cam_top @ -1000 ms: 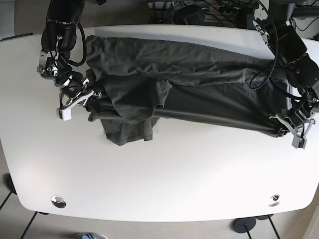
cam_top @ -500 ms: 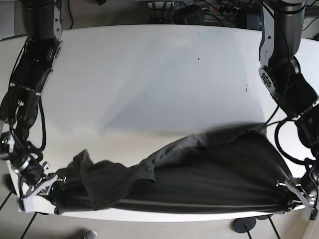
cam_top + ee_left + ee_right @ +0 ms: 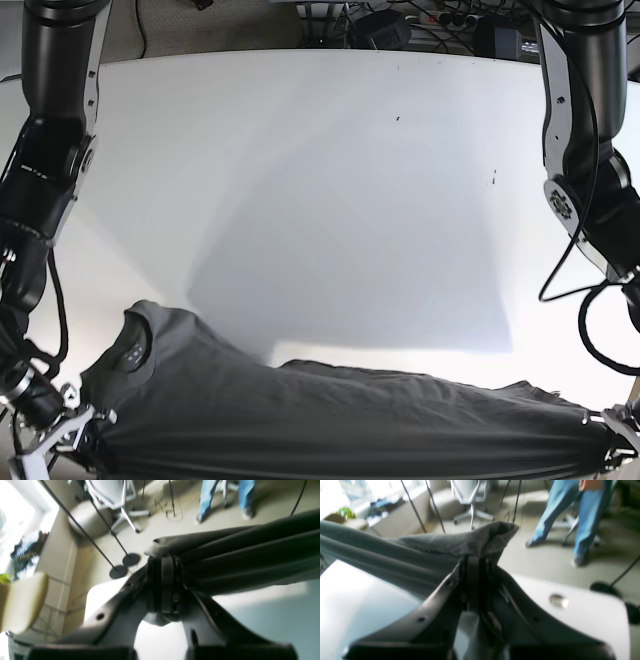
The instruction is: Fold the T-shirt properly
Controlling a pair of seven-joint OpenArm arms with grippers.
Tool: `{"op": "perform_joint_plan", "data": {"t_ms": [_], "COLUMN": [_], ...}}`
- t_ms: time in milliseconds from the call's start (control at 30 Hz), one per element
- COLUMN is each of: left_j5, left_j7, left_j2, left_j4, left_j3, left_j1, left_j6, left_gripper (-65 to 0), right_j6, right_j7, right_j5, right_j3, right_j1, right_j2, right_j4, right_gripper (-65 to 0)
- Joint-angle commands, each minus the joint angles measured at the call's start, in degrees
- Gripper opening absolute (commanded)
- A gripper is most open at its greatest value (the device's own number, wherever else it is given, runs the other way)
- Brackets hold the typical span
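The dark grey T-shirt (image 3: 330,415) is stretched wide in the air, high above the white table (image 3: 320,180), its collar (image 3: 135,345) toward the left. My right gripper (image 3: 75,425) is shut on the shirt's left end and my left gripper (image 3: 607,435) is shut on its right end, both high above the table. The right wrist view has bunched fabric (image 3: 407,547) pinched between closed fingers (image 3: 473,562). In the left wrist view, taut folds (image 3: 250,555) run away from the closed fingers (image 3: 162,565).
Cables and power strips (image 3: 400,25) lie behind the table's far edge. On the floor beyond the near edge are a person in blue jeans (image 3: 560,512), an office chair (image 3: 470,500) and round stand bases (image 3: 125,566). A metal insert (image 3: 558,601) sits in the tabletop.
Both arms have lifted the shirt off the table, high into the air. The crumpled cloth has opened out and now hangs stretched between the two grippers.
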Motion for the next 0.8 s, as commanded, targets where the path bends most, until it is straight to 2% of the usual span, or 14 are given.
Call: {"op": "perform_joint_plan", "data": {"t_ms": [33,67,167,300,400,667,800], "left_j5": [0.2,0.2,-0.8,-7.9,-11.1,-14.8,-15.9], "left_j7": [-1.0,-1.0,-1.0,-1.1,-1.1,-1.1,-1.1], "left_j2": [-1.0,-1.0,-0.7,-0.7,-0.7,-0.7,-0.7], "left_j4": [4.6,6.6,10.9,14.7,15.7,20.6,20.4], "left_j3": [-3.3,-4.6,-8.4,-13.0,-15.7,-21.2,-24.1], "left_j1": [5.3,10.3,21.0,34.7,42.9,60.9,66.9], "left_j6": [0.4,0.4,0.4,0.4,0.4,0.4,0.4], "left_gripper": [-64.4,-64.4,-64.4,-64.4,-64.6,-64.6,-64.6], "right_j6": [-0.54,-0.54,-0.63,-0.63,-0.63,-0.63,-0.63], "right_j7": [1.5,1.5,1.5,1.5,1.5,1.5,1.5], "right_j5": [-0.3,0.4,4.3,6.7,6.7,6.9,12.4], "right_j3": [4.0,5.4,8.8,12.8,13.7,13.7,13.7], "right_j1": [-6.9,-12.5,-24.4,-38.6,-47.0,-63.4,-69.8], "right_j2": [-0.1,-1.3,-2.1,-5.0,-6.9,-7.3,-6.9], "right_j4": [5.2,7.9,12.0,16.2,19.0,20.4,20.2], "right_gripper": [-63.1,-63.1,-63.1,-63.1,-63.1,-62.9,-62.9]}}
